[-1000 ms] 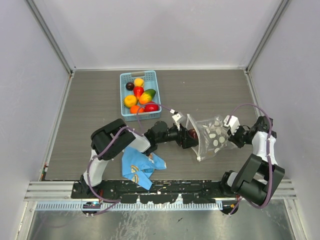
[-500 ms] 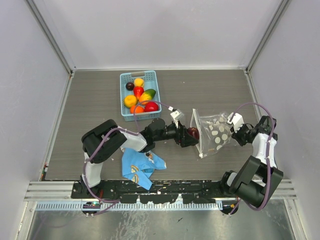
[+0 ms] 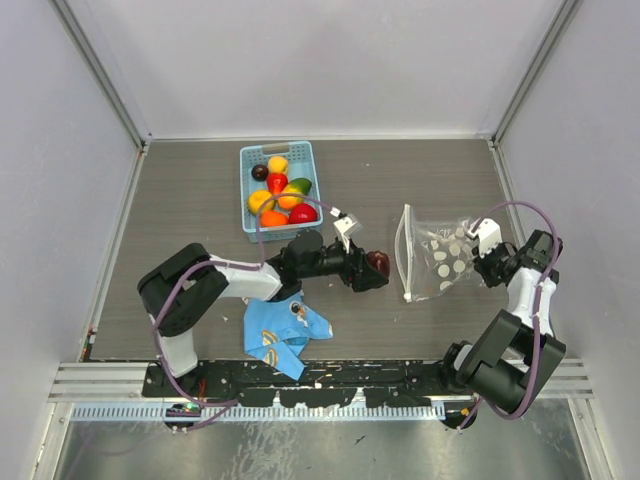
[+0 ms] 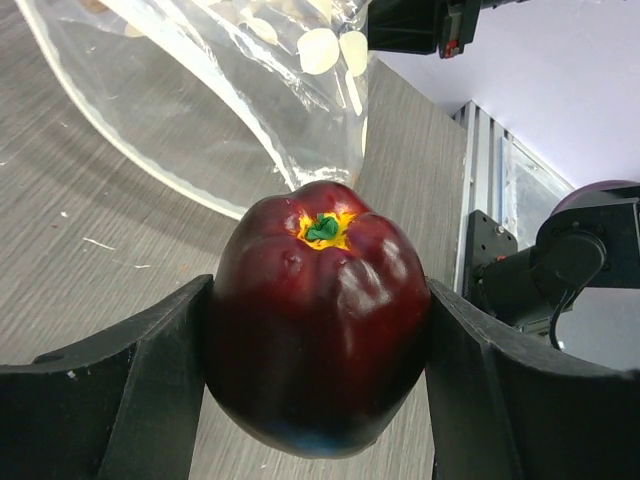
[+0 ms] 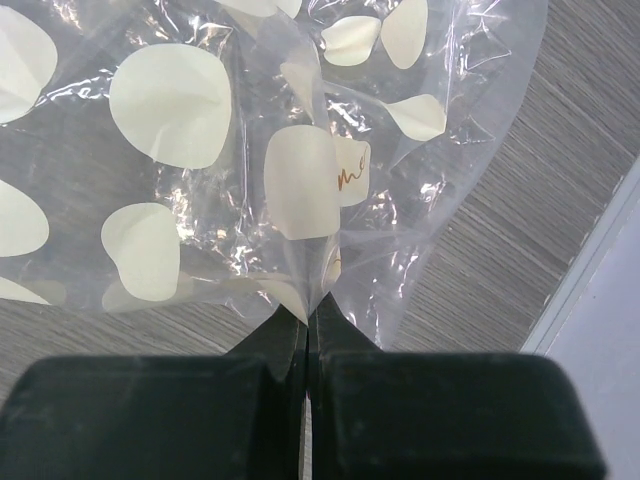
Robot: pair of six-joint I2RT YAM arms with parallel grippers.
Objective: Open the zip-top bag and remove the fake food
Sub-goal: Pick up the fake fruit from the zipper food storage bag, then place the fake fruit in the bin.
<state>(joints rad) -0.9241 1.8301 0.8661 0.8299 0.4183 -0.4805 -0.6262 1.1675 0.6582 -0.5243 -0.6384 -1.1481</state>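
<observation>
My left gripper (image 3: 376,266) (image 4: 320,390) is shut on a dark red fake pepper (image 3: 379,263) (image 4: 320,315), its green stem facing the wrist camera, just left of the zip-top bag. That clear bag with white dots (image 3: 440,258) (image 4: 250,90) (image 5: 230,160) slopes down from my right gripper, its white zip strip (image 3: 404,250) toward the pepper. My right gripper (image 3: 487,262) (image 5: 306,325) is shut on the bag's far right edge, plastic pinched between its fingertips. Several more fake food pieces (image 3: 280,198) lie in the blue basket.
The light blue basket (image 3: 244,190) stands at the back left of centre. A blue cartoon-print cloth (image 3: 280,335) lies by the left arm near the front edge. Metal frame rails run along the table's sides.
The left gripper has drawn the dark red pepper leftward out of the bag's mouth. The right gripper has pulled the bag to the right.
</observation>
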